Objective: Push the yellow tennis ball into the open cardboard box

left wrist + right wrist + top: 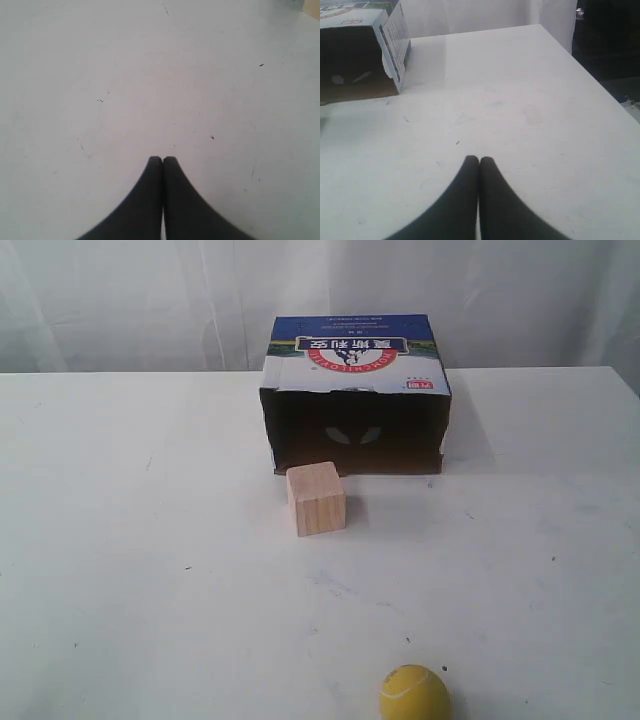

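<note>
Since my left claw (162, 159), tips together, faces only table (150, 75) and the cube (316, 498) part-blocks the box (355, 400) mouth, I should push the ball (414, 695), unseen from either claw, straight in past it with my right claw (479, 159), likewise together.

Yellow tennis ball (414, 694) at near edge; open cardboard box (355, 395) far, opening facing ball.

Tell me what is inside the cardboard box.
The open cardboard box shows a dark brown interior, two pale marks at the back, nothing else. The wooden cube hides part of its floor; corners are too dark.
</note>
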Controlling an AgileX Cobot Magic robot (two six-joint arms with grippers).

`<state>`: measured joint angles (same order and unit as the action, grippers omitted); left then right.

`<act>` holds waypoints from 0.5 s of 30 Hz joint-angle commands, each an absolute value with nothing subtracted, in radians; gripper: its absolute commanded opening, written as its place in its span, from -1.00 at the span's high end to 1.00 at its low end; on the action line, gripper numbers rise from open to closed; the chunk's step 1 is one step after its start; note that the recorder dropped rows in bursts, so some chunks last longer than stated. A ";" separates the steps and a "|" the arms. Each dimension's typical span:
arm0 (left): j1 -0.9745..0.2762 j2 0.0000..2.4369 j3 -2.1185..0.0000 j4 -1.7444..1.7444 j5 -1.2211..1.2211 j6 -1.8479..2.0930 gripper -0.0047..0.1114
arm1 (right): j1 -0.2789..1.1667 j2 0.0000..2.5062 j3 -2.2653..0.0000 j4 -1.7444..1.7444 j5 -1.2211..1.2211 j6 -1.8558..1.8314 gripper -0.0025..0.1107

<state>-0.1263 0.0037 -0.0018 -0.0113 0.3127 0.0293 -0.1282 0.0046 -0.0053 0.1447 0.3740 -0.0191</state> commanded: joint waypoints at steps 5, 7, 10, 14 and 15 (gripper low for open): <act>-0.133 0.000 0.000 -0.025 0.342 0.030 0.92 | -0.135 0.000 0.000 0.138 0.370 -0.023 0.96; -0.133 0.000 0.000 -0.025 0.342 0.030 0.92 | -0.135 0.000 0.000 0.138 0.370 -0.023 0.96; -0.133 0.000 0.000 -0.025 0.342 0.030 0.92 | -0.135 0.000 0.000 0.056 0.350 -0.047 0.96; -0.133 0.000 0.000 -0.025 0.342 0.030 0.92 | -0.135 0.000 0.000 -0.147 0.344 -0.047 0.96; -0.133 0.000 0.000 -0.025 0.342 0.030 0.92 | -0.135 0.000 0.000 -0.224 0.344 -0.047 0.96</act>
